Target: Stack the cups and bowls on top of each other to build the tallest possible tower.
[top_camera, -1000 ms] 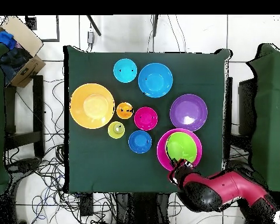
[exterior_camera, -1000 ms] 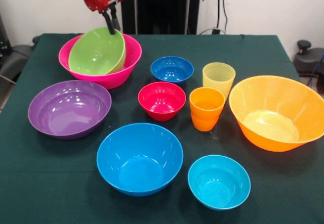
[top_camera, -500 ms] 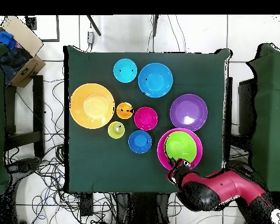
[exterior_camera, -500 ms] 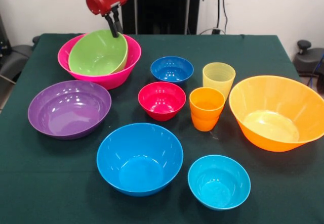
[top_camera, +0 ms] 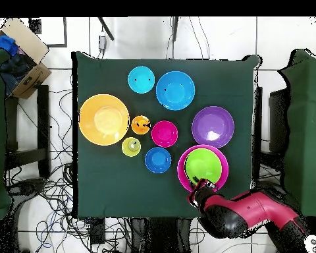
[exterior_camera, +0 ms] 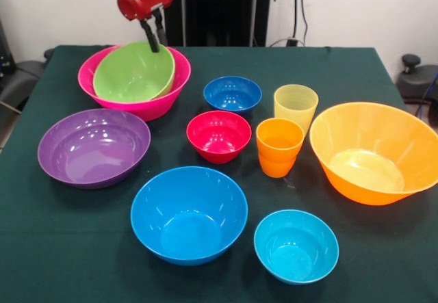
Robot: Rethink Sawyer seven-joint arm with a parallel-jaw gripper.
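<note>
Gripper [exterior_camera: 155,35] sits at the far rim of the green bowl [exterior_camera: 133,72], nested tilted in the pink bowl [exterior_camera: 171,87] at far left, fingers seemingly pinching that rim; it should release only once the bowl seats level, then lift straight up.

One bowl [exterior_camera: 130,72] tilted inside a larger bowl [exterior_camera: 174,84], cups [exterior_camera: 279,146] between small bowls [exterior_camera: 219,135] and biggest bowl [exterior_camera: 373,151]
</note>
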